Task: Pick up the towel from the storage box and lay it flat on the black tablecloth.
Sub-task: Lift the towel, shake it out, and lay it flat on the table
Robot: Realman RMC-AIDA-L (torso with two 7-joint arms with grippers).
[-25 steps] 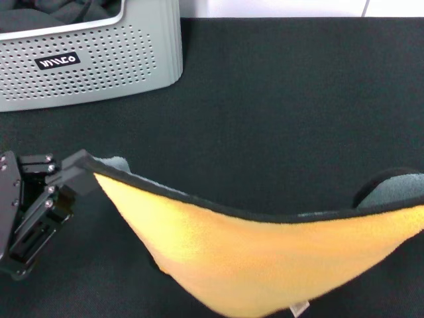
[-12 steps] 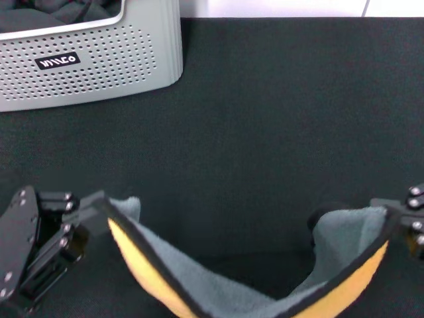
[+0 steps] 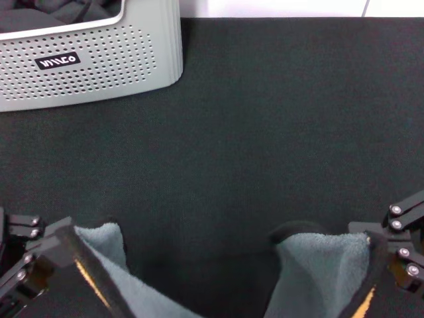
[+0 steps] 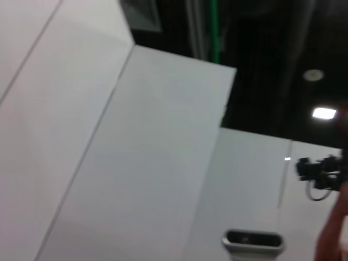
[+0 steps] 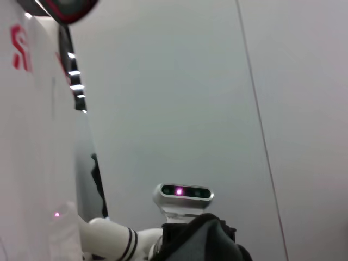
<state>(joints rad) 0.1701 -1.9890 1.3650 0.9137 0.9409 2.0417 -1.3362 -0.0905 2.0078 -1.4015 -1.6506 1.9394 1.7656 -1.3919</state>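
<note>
I'm seeing the towel point(image 3: 311, 271) sagging grey-side up with slivers of orange showing, high over the black tablecloth point(image 3: 265, 132), while my left hand point(image 3: 63, 248) and right hand point(image 3: 377, 255) are each pinching a corner.

Black tablecloth point(image 3: 265, 132): matt, felt-like weave, fine even grain, no sheen

Storage box point(image 3: 99, 63): light-grey plastic, smooth rim with slight gloss; walls perforated in regular dot rows; small black label, white print

Towel point(image 3: 318, 275): plush pile, soft and matt; grey face showing, thin yellow-orange slivers at the folds, dark stitched edging

Left gripper point(image 3: 40, 265) and right gripper point(image 3: 397, 255): black hard parts, semi-matt, with bright metal screw heads

Dark cloth point(image 3: 59, 10) inside the box: soft, matt, rumpled
</note>
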